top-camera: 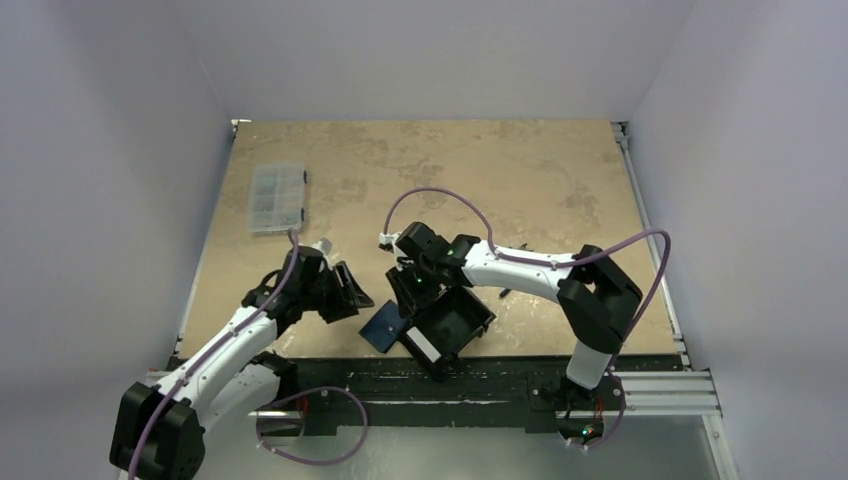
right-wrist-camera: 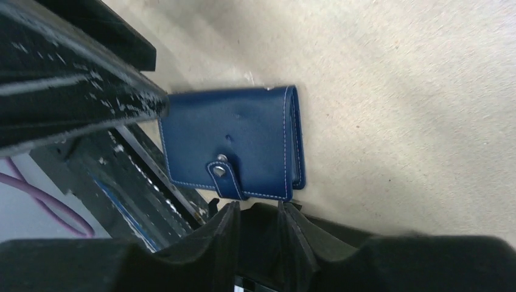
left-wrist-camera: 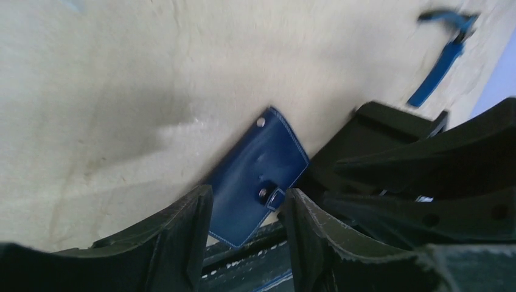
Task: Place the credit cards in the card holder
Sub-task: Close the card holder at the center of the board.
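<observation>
The card holder is a navy-blue wallet lying flat and folded shut at the table's near edge, its strap unsnapped. It shows between my left fingers in the left wrist view and just beyond my right fingertips in the right wrist view. My left gripper hovers to its left, open, with nothing between the jaws. My right gripper stands open over the black tray, its fingertips apart and close to the card holder's edge. No credit cards are in view.
A black box-shaped tray with a white label sits touching the card holder's right side. A clear compartment box lies at the far left. A small blue strip-like thing lies further out. The black rail runs along the near edge.
</observation>
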{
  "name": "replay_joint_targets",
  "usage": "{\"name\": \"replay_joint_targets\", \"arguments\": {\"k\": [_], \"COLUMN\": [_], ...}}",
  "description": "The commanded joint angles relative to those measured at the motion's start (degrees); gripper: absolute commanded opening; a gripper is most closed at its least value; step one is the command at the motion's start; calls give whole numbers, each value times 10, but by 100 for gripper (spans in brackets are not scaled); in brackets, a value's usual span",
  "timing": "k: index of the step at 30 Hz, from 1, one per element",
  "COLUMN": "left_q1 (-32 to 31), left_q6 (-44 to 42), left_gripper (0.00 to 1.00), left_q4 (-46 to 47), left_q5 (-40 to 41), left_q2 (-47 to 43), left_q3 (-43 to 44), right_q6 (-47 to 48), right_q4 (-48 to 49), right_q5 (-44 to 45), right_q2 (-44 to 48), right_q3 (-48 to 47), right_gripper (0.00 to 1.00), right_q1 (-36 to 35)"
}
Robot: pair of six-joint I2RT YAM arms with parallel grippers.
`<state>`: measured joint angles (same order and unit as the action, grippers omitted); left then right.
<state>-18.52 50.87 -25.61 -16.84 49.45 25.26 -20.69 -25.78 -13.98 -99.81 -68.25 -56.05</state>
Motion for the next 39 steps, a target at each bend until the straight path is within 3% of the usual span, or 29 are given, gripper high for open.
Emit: {"name": "replay_joint_targets", "arguments": {"k": [1, 9, 17, 23, 28, 31, 35, 39], "left_q1": [-64, -74, -74, -74, -72, -72, -72, -72], "left_q6": [30, 66, 130, 163, 142, 137, 134, 113], "left_gripper": [49, 44, 32, 26, 23, 26, 35, 36], "left_q4": [-2, 59, 215, 305, 298, 277, 238, 189], "left_q5": [55, 78, 9, 12, 43, 39, 17, 12], "left_q2": [39, 36, 48, 72, 118, 92, 38, 30], "left_q3": [-11, -50, -138, -139, -105, -98, -90, -66], "right_q6": [26, 13, -6, 10, 36, 52, 43, -12], "right_q4": [-31, 22, 38, 37, -64, -114, -127, -122], "right_q5": [-14, -26, 109, 75, 113, 130, 99, 86], "right_q2": [-12, -101, -155, -218, -230, -191, -110, -55], "right_q3": [8, -11, -115, -255, -344, -313, -211, -147], "right_gripper": [32, 26, 27, 31, 44, 53, 53, 54], "right_q1": [-4, -5, 16, 71, 92, 93, 87, 54]}}
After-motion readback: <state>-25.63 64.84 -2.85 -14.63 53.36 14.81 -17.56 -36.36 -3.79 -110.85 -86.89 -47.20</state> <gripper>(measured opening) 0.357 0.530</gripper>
